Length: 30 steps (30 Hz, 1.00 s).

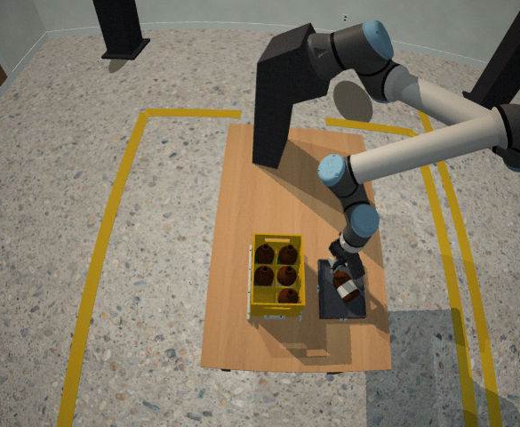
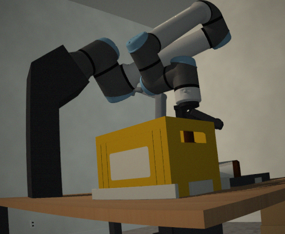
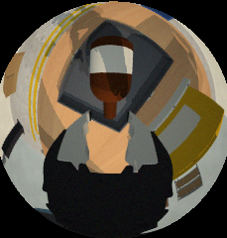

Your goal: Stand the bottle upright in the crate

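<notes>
A brown bottle (image 1: 345, 286) with a white label lies on the dark grey tray (image 1: 340, 298), to the right of the yellow crate (image 1: 276, 274). In the wrist view the bottle (image 3: 111, 74) lies on the tray (image 3: 148, 64) with its neck pointing toward my gripper (image 3: 109, 111). The gripper is open and empty, with bare table showing between the fingers. It hovers above the tray's far end (image 1: 340, 264), short of the bottle's neck. In the exterior view the bottle's base (image 2: 229, 169) shows behind the crate (image 2: 157, 156), and the fingertips are hidden by the crate.
The crate holds several upright brown bottles; its near-left cell (image 1: 263, 294) is empty. The crate rests on a pale base plate (image 2: 135, 193). The arm's black pedestal (image 1: 280, 96) stands at the table's far end. The tray (image 2: 249, 178) lies near the table's right edge.
</notes>
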### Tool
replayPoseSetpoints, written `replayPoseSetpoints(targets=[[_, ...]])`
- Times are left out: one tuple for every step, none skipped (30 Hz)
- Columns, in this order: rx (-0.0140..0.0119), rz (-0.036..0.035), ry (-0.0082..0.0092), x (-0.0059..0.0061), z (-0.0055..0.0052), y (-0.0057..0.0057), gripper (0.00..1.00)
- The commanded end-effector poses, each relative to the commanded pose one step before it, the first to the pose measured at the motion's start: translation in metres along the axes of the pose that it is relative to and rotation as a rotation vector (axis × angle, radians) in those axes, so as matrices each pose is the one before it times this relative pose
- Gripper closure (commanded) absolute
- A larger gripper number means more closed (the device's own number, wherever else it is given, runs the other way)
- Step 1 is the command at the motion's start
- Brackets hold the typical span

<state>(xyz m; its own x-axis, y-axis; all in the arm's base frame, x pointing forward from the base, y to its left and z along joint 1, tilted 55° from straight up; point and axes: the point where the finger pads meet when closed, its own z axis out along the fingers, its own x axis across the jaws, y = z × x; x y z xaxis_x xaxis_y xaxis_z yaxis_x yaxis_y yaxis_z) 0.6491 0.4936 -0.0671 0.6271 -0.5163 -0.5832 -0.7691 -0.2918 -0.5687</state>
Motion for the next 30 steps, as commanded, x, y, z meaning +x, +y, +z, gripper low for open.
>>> replayPoseSetpoints(targets=[[0.00064,-0.00017,0.0004,0.00019,0.00007,-0.00037,0.62],[0.0,0.0,0.0,0.0,0.00028,0.0,0.62],[0.0,0.0,0.0,0.0,0.00034,0.0,0.62],[0.0,0.0,0.0,0.0,0.0004,0.0,0.62],[0.0,0.0,0.0,0.0,0.00046,0.0,0.62],[0.0,0.0,0.0,0.0,0.00052,0.0,0.62],[0.0,0.0,0.0,0.0,0.00058,0.0,0.62],[0.0,0.0,0.0,0.0,0.00064,0.0,0.62],[0.0,0.0,0.0,0.0,0.0007,0.0,0.62],[0.0,0.0,0.0,0.0,0.00076,0.0,0.62],[0.0,0.0,0.0,0.0,0.00082,0.0,0.62],[0.0,0.0,0.0,0.0,0.00088,0.0,0.62],[0.0,0.0,0.0,0.0,0.00093,0.0,0.62],[0.0,0.0,0.0,0.0,0.00098,0.0,0.62],[0.0,0.0,0.0,0.0,0.0,0.0,0.62],[0.0,0.0,0.0,0.0,0.0,0.0,0.62],[0.0,0.0,0.0,0.0,0.00102,0.0,0.62],[0.0,0.0,0.0,0.0,0.00106,0.0,0.62],[0.0,0.0,0.0,0.0,0.0011,0.0,0.62],[0.0,0.0,0.0,0.0,0.00113,0.0,0.62],[0.0,0.0,0.0,0.0,0.00116,0.0,0.62],[0.0,0.0,0.0,0.0,0.00119,0.0,0.62],[0.0,0.0,0.0,0.0,0.0012,0.0,0.62],[0.0,0.0,0.0,0.0,0.00122,0.0,0.62],[0.0,0.0,0.0,0.0,0.00122,0.0,0.62],[0.0,0.0,0.0,0.0,0.00123,0.0,0.62],[0.0,0.0,0.0,0.0,0.00123,0.0,0.62],[0.0,0.0,0.0,0.0,0.00122,0.0,0.62],[0.0,0.0,0.0,0.0,0.0012,0.0,0.62],[0.0,0.0,0.0,0.0,0.00118,0.0,0.62]])
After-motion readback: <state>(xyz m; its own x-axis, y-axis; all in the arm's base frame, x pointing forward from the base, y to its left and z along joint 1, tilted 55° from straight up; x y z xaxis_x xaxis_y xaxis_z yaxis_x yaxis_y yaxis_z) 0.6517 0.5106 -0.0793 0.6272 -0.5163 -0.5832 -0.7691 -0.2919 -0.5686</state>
